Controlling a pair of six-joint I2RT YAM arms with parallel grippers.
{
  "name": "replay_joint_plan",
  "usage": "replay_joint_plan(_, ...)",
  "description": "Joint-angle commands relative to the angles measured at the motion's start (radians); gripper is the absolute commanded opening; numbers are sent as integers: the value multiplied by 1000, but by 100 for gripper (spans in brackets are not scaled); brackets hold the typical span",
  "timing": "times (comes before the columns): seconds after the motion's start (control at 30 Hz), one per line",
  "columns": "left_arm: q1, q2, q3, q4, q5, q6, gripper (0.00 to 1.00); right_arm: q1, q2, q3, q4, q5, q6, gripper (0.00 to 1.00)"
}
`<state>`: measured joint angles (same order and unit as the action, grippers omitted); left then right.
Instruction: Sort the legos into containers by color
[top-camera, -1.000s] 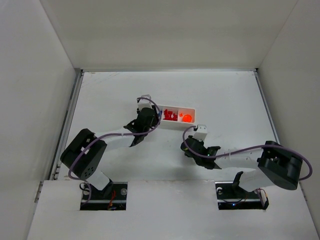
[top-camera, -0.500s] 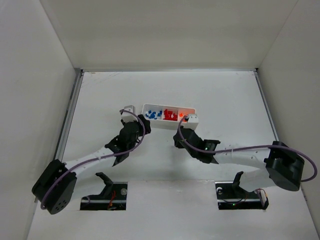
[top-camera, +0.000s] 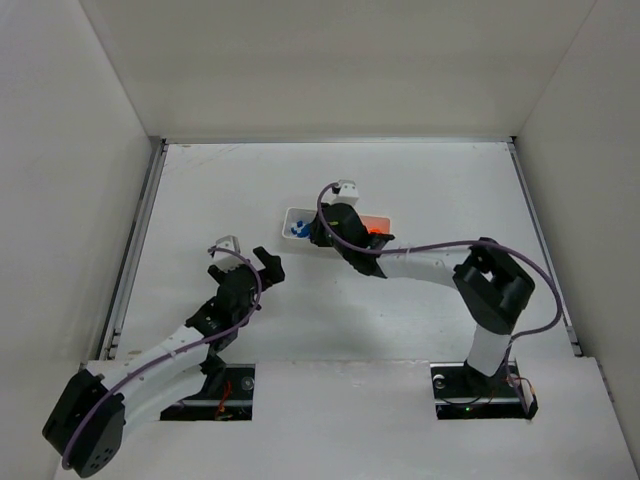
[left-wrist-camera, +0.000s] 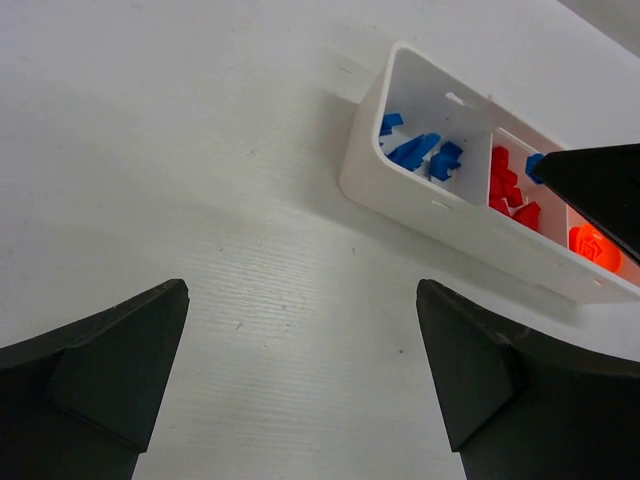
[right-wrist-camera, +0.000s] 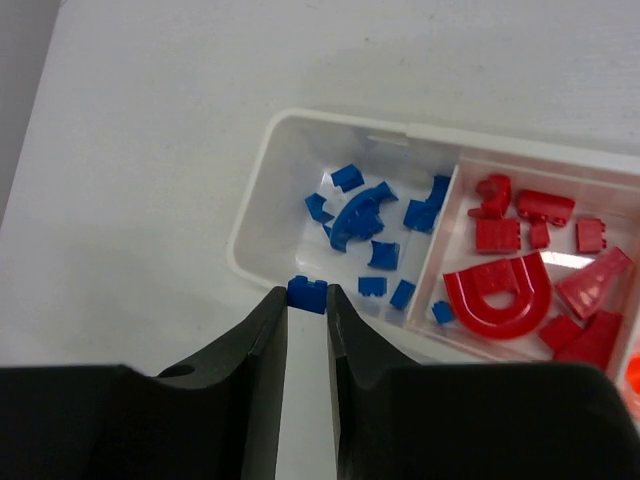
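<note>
Blue brick pinched at the lip of the blue compartment, drop not yet made.

My right gripper (right-wrist-camera: 307, 302) has its fingertips closed narrowly on a small blue plastic brick (right-wrist-camera: 307, 292). It hangs over the near wall of the long white three-compartment tray (right-wrist-camera: 330, 120), at the left end where the loose blue bricks (right-wrist-camera: 360, 215) lie. I'd carry it slightly farther in, staying left of the red pieces (right-wrist-camera: 500, 290), and release low so it can't bounce out. My left gripper (left-wrist-camera: 300, 300) is spread wide and empty over the white tabletop (left-wrist-camera: 200, 120), near-left of the tray. The orange end is mostly cut off: I see only one rounded orange piece (left-wrist-camera: 590, 247). From overhead my right arm (top-camera: 420, 262) covers the tray's middle.
</note>
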<state>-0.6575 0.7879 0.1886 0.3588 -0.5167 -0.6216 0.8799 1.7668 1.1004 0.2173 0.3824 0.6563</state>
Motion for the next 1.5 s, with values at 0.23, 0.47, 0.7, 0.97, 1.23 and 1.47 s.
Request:
replay_joint_plan(0.23,45,-32,-21,-11,-8,-40,100,-23,22,98,68,3,-24,55)
replay_joint_plan(0.47,48,-16,3,-26,-8,-36,100,-49,-321,-267,181,93,-44,55)
replay_joint_plan(0.7,68,74,57,-61,1,-47,100,-204,-824,-672,171,128,9,61)
replay_joint_plan(0.97,62,83,74,-130,0,-55,100,-420,-1337,-996,30,151,134,64)
replay_joint_plan(1.23,63,24,48,-150,1,-70,100,-540,-1598,-1085,-153,112,189,65)
replay_joint_plan(1.47,69,56,58,-149,0,-67,100,-551,-1572,-1084,-154,105,195,62)
